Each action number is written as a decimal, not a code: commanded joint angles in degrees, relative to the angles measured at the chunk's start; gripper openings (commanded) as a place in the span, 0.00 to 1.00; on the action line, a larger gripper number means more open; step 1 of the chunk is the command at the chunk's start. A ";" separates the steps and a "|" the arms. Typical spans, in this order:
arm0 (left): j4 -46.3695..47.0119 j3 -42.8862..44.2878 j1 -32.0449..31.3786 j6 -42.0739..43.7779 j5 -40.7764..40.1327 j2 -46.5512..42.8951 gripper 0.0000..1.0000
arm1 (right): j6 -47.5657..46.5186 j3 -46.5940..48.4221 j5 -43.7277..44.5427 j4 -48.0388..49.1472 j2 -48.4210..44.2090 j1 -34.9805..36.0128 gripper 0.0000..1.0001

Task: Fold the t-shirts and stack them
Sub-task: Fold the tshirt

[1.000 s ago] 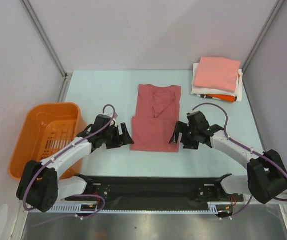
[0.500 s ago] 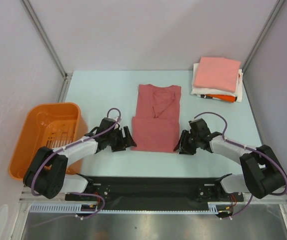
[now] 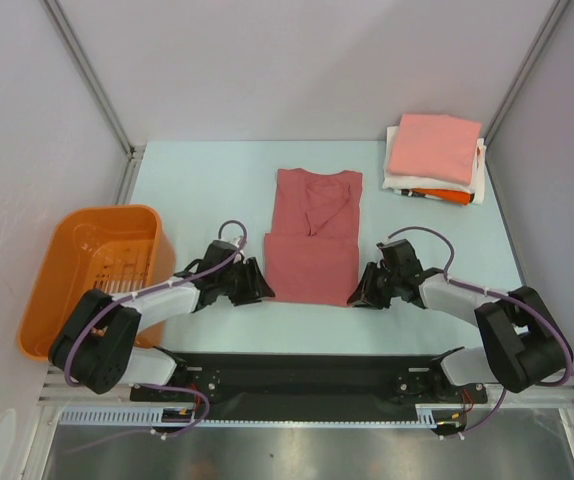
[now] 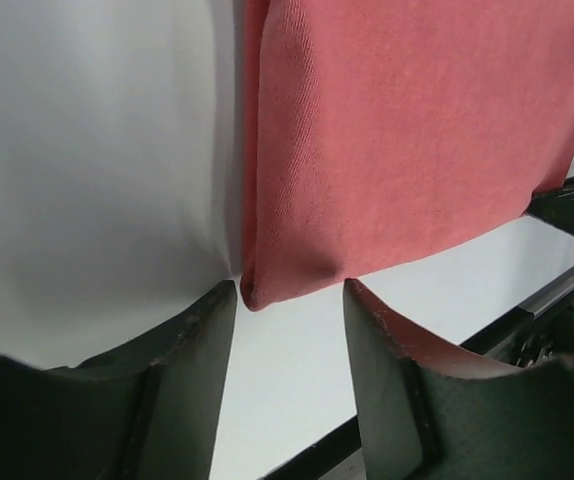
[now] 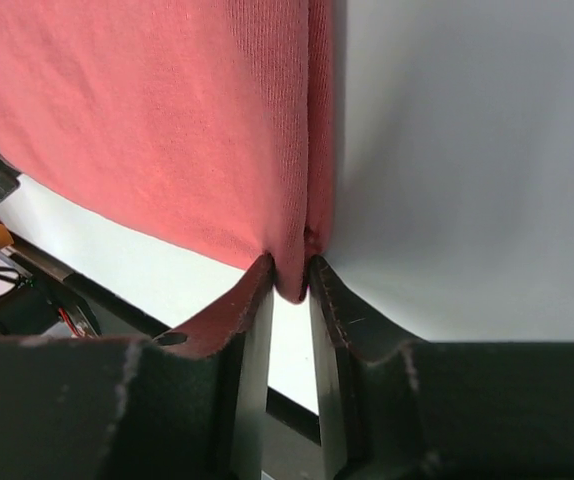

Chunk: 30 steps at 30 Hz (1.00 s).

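The dusty-red t-shirt [image 3: 312,235] lies flat mid-table, its lower half folded up over itself. My left gripper [image 3: 260,287] is at its near left corner. In the left wrist view that corner [image 4: 252,290] sits between the jaws, close against the left finger [image 4: 202,330], and the gripper [image 4: 287,295] is open with a clear gap on the right. My right gripper [image 3: 357,297] is at the near right corner. In the right wrist view the gripper [image 5: 289,275] is shut on the shirt's corner fold [image 5: 292,280]. A stack of folded t-shirts [image 3: 434,150], salmon-pink on top of white and orange, sits at the far right.
An orange plastic basket [image 3: 62,270] stands off the table's left edge beside the left arm. The black base rail [image 3: 307,375] runs along the near edge. Metal frame posts rise at the back corners, and grey walls close in both sides.
Both grippers slid toward me along the shirt's sides to its near corners and narrowed. The right one pinched its corner; the left one has closed partway around its corner.
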 commanded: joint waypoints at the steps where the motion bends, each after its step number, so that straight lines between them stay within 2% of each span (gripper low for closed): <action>1: -2.09 -2.67 -1.19 -0.67 -2.51 0.84 0.53 | -0.02 -1.43 0.12 1.88 0.43 -0.30 0.24; 4: -1.03 -2.59 -1.19 -0.41 -2.43 2.50 0.43 | -0.02 -1.61 -0.67 2.59 0.78 -0.39 0.22; 6: -1.03 -1.80 -1.19 -0.06 -3.12 3.73 0.31 | 0.16 -1.70 -1.10 3.02 0.69 -0.30 0.18; 8: -1.29 -0.39 -1.19 0.55 -3.57 4.09 0.22 | 0.25 -1.44 -1.37 3.20 0.78 -0.39 0.12; 9: -1.64 0.83 -1.19 0.82 -3.74 4.26 0.11 | 0.33 -1.35 -1.46 3.12 0.69 -0.39 0.05; 11: -3.05 1.54 -1.19 1.26 -3.92 3.92 0.00 | 0.25 -0.65 -1.81 2.50 0.43 -0.39 0.00; 19: -12.97 2.60 -3.03 1.08 -4.09 -7.05 0.00 | 0.33 0.93 -2.07 -7.24 -10.02 -0.30 0.00; 26: -22.64 2.69 -10.49 -2.51 -6.20 -20.05 0.00 | 0.95 3.13 -1.03 -21.21 -22.94 3.03 0.00; 30: -26.69 2.07 -15.33 -5.85 -7.96 -26.57 0.00 | 4.46 2.17 1.96 -30.08 -33.99 8.47 0.00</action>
